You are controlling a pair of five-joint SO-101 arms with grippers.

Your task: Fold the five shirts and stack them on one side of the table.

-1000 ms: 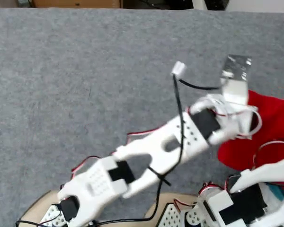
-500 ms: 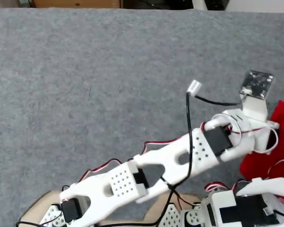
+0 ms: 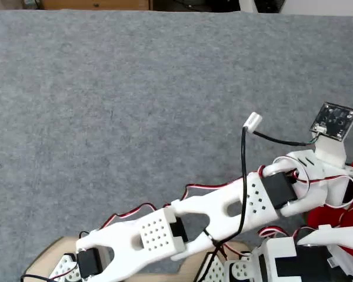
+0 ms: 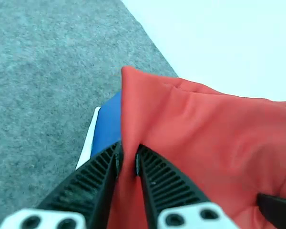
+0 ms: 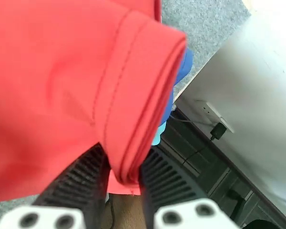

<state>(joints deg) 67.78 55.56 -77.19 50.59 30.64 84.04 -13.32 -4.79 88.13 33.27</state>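
Left gripper (image 4: pixel 126 160): jaws pinched narrow on a fold of the red shirt (image 4: pixel 205 124). Right gripper (image 5: pixel 121 167): clamped on its hem. Shirt at grey table (image 3: pixel 106 88) right edge, over blue shirt (image 4: pixel 107 126).

Rough, felt-like grey table cover (image 3: pixel 106 88) fills my high view's upper left. The red shirt (image 4: pixel 195 138) is smooth matt cloth with a stitched hem. The left gripper (image 4: pixel 127 150) has ribbed black plastic fingers (image 4: pixel 159 179); an arm (image 3: pixel 256 200) is matt white plastic.
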